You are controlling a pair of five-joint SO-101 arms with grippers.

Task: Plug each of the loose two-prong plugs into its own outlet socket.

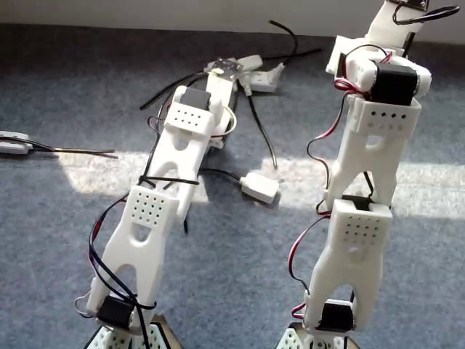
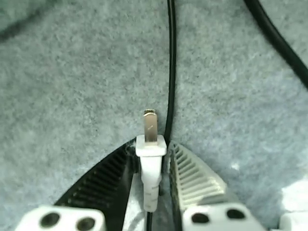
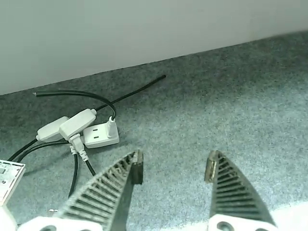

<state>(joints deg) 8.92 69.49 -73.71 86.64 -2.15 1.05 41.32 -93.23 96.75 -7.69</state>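
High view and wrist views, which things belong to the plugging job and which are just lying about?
Job: two-prong plug in the left gripper; white outlet socket on the carpet; white sockets near the wall.
Lying about: loose black cable; grey carpet.

From up here I see the left arm (image 1: 156, 211) stretched low over the grey carpet (image 1: 58, 247) toward a cluster of white outlet blocks (image 1: 256, 73) — the right arm (image 1: 363, 218) stands tall beside it. One more white block (image 1: 259, 187) lies between them on a black cord (image 1: 263, 134).
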